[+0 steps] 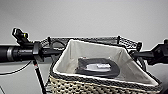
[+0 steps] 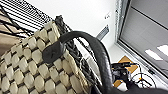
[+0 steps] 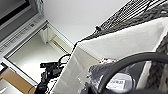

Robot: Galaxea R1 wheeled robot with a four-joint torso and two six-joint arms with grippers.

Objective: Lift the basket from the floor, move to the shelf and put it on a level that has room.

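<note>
The cream woven basket [image 1: 87, 86] with its dark rim is held up between my two arms, tilted toward the camera, against the shelf's top wire level [image 1: 100, 39]. I cannot tell if its bottom rests on that level. A flat dark packet [image 1: 97, 67] lies inside on the pale lining. My left gripper [image 1: 53, 52] is at the basket's left end, shut on the black loop handle [image 2: 96, 53] beside the woven wall [image 2: 30, 72]. My right gripper [image 1: 136, 53] is at the right end, shut on the other handle [image 3: 130, 60] above the lining [image 3: 120, 46].
A plain pale wall [image 1: 87, 17] stands right behind the shelf. One black shelf post [image 1: 39, 77] runs down at the lower left. The wrist views look up past the wire rack [image 2: 22, 15] to the ceiling and a brown box [image 3: 15, 80].
</note>
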